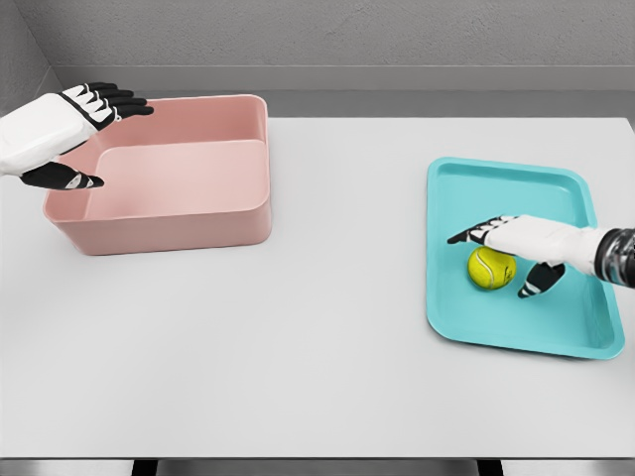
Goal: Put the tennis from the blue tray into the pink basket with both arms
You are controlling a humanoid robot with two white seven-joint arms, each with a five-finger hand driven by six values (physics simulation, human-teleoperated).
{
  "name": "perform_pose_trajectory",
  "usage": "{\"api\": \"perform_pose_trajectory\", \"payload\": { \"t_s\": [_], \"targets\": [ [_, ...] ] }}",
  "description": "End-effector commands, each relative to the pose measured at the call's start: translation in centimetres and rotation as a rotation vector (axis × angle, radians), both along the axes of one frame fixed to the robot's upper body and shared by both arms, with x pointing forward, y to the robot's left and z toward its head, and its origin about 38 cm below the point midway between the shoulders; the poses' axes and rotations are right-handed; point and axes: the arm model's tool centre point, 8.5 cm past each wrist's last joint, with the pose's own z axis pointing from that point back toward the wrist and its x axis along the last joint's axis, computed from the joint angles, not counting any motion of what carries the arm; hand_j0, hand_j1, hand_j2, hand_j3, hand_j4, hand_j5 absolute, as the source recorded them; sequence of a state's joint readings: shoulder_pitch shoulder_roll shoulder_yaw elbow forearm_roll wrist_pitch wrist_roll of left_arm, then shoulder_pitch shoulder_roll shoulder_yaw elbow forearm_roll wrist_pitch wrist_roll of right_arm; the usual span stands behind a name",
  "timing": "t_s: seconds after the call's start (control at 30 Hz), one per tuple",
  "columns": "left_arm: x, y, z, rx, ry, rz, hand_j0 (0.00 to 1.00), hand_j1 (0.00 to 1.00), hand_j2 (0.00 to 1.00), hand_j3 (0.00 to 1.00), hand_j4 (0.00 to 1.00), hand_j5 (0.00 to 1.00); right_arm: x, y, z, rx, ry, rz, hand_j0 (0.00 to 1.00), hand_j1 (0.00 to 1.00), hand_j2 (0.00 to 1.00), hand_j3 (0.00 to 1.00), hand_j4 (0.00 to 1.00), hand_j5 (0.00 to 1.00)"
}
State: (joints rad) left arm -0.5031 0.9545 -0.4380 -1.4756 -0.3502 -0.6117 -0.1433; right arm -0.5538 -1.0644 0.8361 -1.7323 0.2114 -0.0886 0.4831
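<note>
A yellow-green tennis ball lies in the blue tray at the table's right. My right hand hovers right over the ball, fingers spread past its far side and thumb on its near side, open and not closed on it. The pink basket stands at the left with nothing inside. My left hand is at the basket's left rim, fingers stretched out over the far left corner, thumb lower, open and holding nothing.
The white table stretches between basket and tray. A grey wall runs behind the table's far edge.
</note>
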Motion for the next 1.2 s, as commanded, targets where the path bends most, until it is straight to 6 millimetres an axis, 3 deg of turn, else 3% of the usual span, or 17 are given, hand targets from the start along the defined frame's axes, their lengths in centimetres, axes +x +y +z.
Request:
{"api": "perform_pose_trajectory", "payload": {
  "t_s": [0.0, 0.23, 0.53, 0.57, 0.6, 0.67, 1.0, 1.17],
  "targets": [
    [0.0, 0.0, 0.1, -0.006, 0.000, 0.001, 1.00, 1.00, 1.00, 1.00, 1.00, 1.00, -0.2, 0.2, -0.5, 0.002, 0.013, 0.004, 1.00, 1.00, 1.00, 1.00, 1.00, 1.00],
    [0.0, 0.1, 0.0, -0.006, 0.002, 0.001, 1.00, 1.00, 1.00, 1.00, 1.00, 1.00, 0.6, 0.1, -0.2, -0.002, 0.003, -0.025, 1.00, 1.00, 1.00, 1.00, 1.00, 1.00],
    [0.0, 0.1, 0.0, -0.005, 0.001, 0.001, 1.00, 1.00, 1.00, 1.00, 1.00, 1.00, 0.7, -0.2, -1.3, -0.011, 0.030, -0.038, 1.00, 1.00, 1.00, 1.00, 1.00, 1.00],
    [0.0, 0.0, 0.0, -0.006, 0.003, 0.001, 1.00, 1.00, 1.00, 1.00, 1.00, 1.00, 0.7, -0.2, -1.3, -0.011, 0.030, -0.038, 0.98, 0.98, 0.98, 0.98, 0.98, 0.98],
    [0.0, 0.1, 0.0, -0.006, 0.002, 0.001, 1.00, 1.00, 1.00, 1.00, 1.00, 1.00, 0.7, -0.1, -1.3, -0.015, 0.031, -0.032, 0.78, 0.78, 0.78, 0.78, 0.78, 0.78],
    [0.0, 0.1, 0.0, -0.005, 0.001, 0.001, 1.00, 1.00, 1.00, 1.00, 1.00, 1.00, 0.6, -0.2, -1.4, -0.029, 0.053, -0.027, 0.63, 0.63, 0.63, 0.63, 0.63, 0.63],
    [0.0, 0.1, 0.0, -0.003, 0.003, 0.001, 1.00, 1.00, 1.00, 1.00, 1.00, 1.00, 0.6, 0.0, -1.2, -0.029, 0.046, -0.022, 0.53, 0.53, 0.53, 0.53, 0.53, 0.53],
    [0.0, 0.1, 0.0, -0.004, 0.003, 0.001, 1.00, 1.00, 1.00, 1.00, 1.00, 1.00, 1.3, 0.1, 0.1, -0.027, 0.011, -0.022, 0.53, 0.53, 0.53, 0.53, 0.53, 0.53]
  ]
}}
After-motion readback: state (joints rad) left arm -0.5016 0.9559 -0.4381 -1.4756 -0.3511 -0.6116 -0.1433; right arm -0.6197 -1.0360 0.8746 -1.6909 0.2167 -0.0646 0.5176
